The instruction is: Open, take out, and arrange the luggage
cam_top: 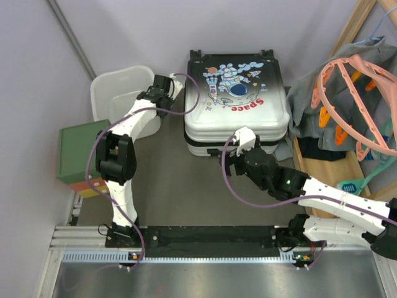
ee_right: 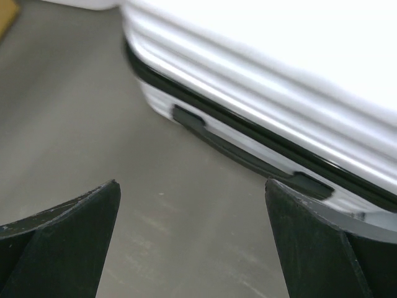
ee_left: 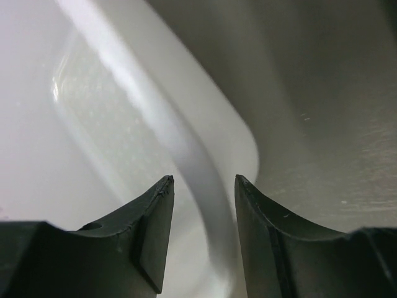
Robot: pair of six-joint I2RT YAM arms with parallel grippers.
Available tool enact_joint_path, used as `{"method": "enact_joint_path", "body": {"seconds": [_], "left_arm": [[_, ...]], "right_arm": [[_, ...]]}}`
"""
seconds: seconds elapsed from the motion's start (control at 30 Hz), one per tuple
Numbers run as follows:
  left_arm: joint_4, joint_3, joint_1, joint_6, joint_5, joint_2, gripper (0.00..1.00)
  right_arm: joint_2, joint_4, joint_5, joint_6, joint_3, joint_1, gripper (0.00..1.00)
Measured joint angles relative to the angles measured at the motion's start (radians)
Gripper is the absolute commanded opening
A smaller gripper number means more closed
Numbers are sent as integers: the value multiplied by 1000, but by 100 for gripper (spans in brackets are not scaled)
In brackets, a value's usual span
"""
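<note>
The luggage (cam_top: 237, 99) lies flat and closed at the back middle of the table, its astronaut print and red "Space" facing up. My right gripper (cam_top: 236, 152) hovers just in front of its near side, open, with nothing between the jaws (ee_right: 192, 183). The right wrist view shows the ribbed white shell (ee_right: 260, 74) and a dark recessed side handle (ee_right: 205, 133). My left gripper (cam_top: 160, 92) is at the right edge of the white basket (cam_top: 118, 87). Its partly open jaws (ee_left: 203, 180) straddle the basket rim (ee_left: 186, 149), with a gap showing beside the left finger.
A green-topped stack of boxes (cam_top: 80, 152) stands at the left edge. Grey clothes (cam_top: 310, 99) and pink and orange hangers (cam_top: 353, 93) crowd a wooden rack (cam_top: 329, 167) on the right, close to the suitcase. Bare grey tabletop (cam_top: 180, 180) lies between the arms.
</note>
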Motion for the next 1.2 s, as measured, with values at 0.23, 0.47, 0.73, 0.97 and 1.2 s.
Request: {"method": "enact_joint_path", "body": {"seconds": [0.23,0.47,0.73,0.97,1.2], "left_arm": [[7,-79,68,22,-71,0,49],[23,-183,137,71,-103,-74,57],[-16,-192,120,55,94,-239,68],[-51,-217,114,29,256,-373,69],[-82,-278,114,26,303,-409,69]], "right_arm": [[50,-50,-97,-15,2,-209,99],[220,-36,-233,-241,62,-219,99],[507,-111,-196,-470,239,-212,97],[649,-230,-64,-569,348,-179,93],[717,-179,95,-635,339,-144,90]]}}
